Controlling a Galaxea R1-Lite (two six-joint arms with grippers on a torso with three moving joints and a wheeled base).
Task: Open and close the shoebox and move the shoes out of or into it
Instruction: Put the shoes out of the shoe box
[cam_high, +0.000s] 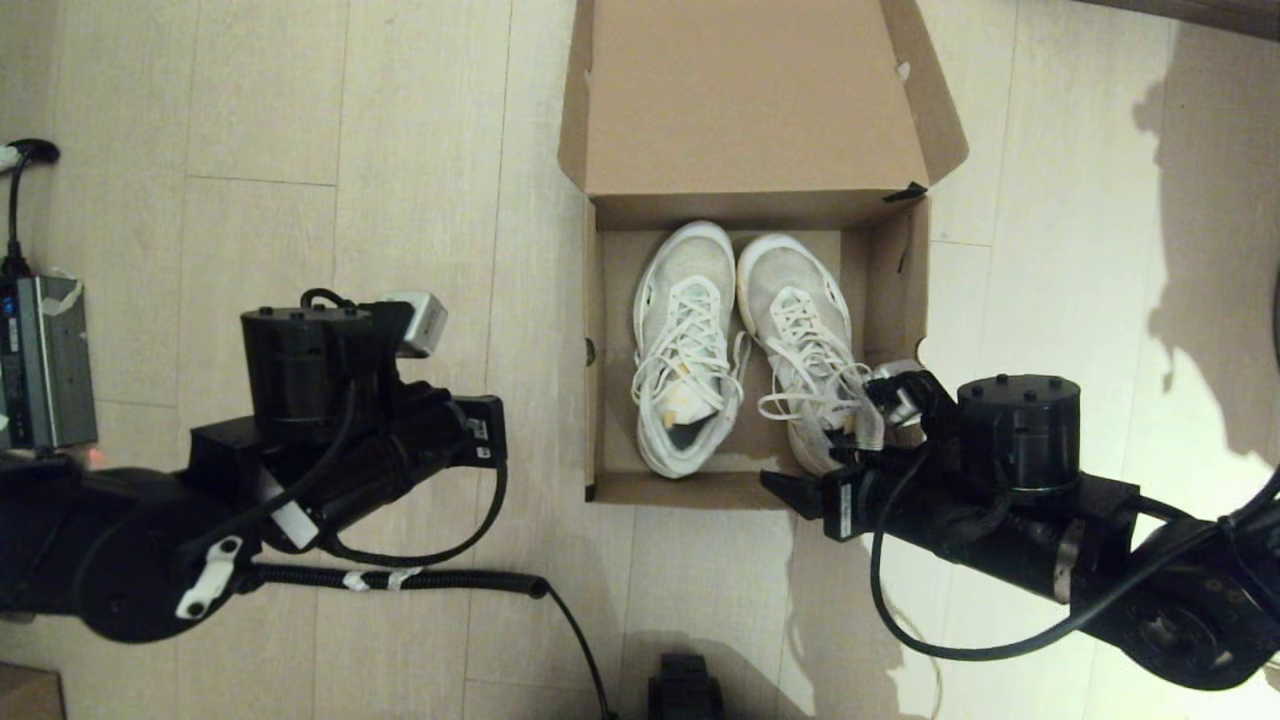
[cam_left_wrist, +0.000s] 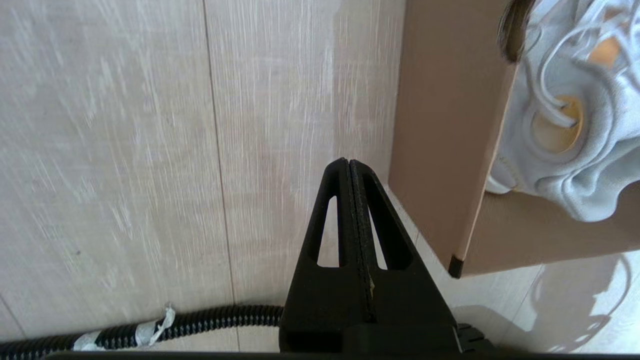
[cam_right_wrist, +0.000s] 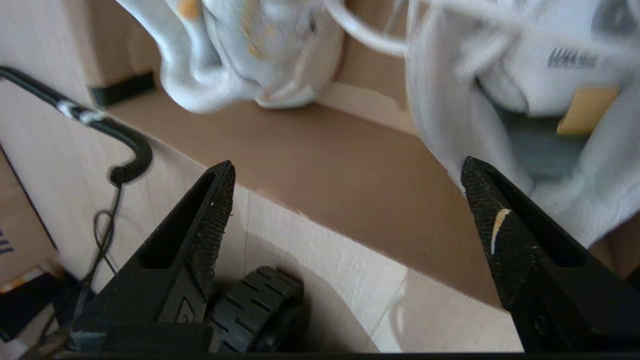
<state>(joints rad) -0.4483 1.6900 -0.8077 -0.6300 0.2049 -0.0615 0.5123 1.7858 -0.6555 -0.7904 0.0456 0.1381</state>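
The brown cardboard shoebox (cam_high: 690, 490) sits on the floor with its lid (cam_high: 750, 90) folded back. Both white mesh shoes lie in it side by side, toes away from me: one on the left (cam_high: 685, 340), one on the right (cam_high: 800, 320). My right gripper (cam_right_wrist: 347, 165) is open and holds nothing. It hovers at the box's near right corner (cam_high: 835, 445), one finger by the right shoe's heel (cam_right_wrist: 500, 100), the other outside the front wall (cam_right_wrist: 300, 145). My left gripper (cam_left_wrist: 348, 162) is shut on nothing, over the floor just left of the box's side wall (cam_left_wrist: 445, 125).
A grey device (cam_high: 45, 360) with a cable lies at the far left. A black corrugated hose (cam_high: 450, 580) runs across the floor below the left arm. The base's black wheel (cam_high: 685, 690) sits in front of the box. Bare wooden floor surrounds the box.
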